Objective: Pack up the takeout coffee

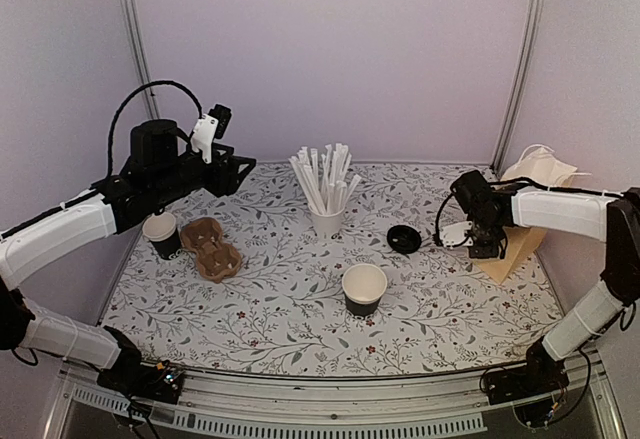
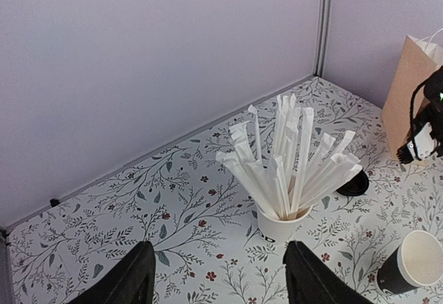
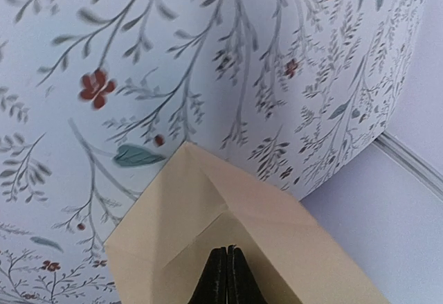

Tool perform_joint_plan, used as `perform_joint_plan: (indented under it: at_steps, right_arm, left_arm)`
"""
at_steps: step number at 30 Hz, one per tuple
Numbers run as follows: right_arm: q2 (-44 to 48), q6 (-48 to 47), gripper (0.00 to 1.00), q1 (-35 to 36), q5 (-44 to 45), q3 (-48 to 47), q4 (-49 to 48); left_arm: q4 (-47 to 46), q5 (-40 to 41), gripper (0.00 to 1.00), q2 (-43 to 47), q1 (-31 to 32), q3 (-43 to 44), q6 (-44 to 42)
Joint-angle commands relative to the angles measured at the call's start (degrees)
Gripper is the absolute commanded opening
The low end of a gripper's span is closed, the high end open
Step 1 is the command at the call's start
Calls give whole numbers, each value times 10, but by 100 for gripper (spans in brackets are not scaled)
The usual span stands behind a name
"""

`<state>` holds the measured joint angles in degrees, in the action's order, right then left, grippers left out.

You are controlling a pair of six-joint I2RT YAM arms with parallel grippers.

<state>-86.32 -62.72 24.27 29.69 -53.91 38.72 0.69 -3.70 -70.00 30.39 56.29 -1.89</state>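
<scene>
Count: two small black paper cups with white insides, one round black plastic lid (image 1: 404, 239), one brown moulded-pulp carrier (image 1: 210, 247), one white cup of paper-wrapped straws (image 1: 326, 221), one tan paper bag (image 1: 518, 249).

Your left claw (image 1: 240, 167) hangs above the table (image 1: 270, 309), fingers (image 2: 135, 276) well apart and holding nothing. The straw cup stands ahead of it, lined up with its right finger. The left cup (image 1: 163, 234) stands below and behind that claw, just beside the carrier. The middle cup (image 1: 364, 289) is upright and uncovered, between your two claws.

The lid lies flat near your right claw (image 1: 487, 252), to its left. That claw's fingers (image 3: 220, 280) are pressed together over the bag's folded corner. You can't tell if paper is pinched.
</scene>
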Motion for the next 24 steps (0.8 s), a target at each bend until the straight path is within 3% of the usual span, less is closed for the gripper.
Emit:
perform_joint_plan:
  at_steps: [1,8,13,18,24]
  right_arm:
    - [-75,-1,3,-16,-6,-77,-88]
    - [-125,26,2,-18,-50,-155,-53]
    - [-100,83,8,5,-198,-180,31]
    - [-81,89,16,30,-317,-141,30]
    - [-123,100,22,30,-403,-154,-1]
  left_arm:
    - [-17,-8,66,7,-6,0,3]
    - [-17,-11,66,16,-6,-4,3]
    - [-17,-7,67,14,-6,-4,6]
    - [-16,0,67,11,-6,-4,7]
    - [-20,-2,67,5,-6,-7,11]
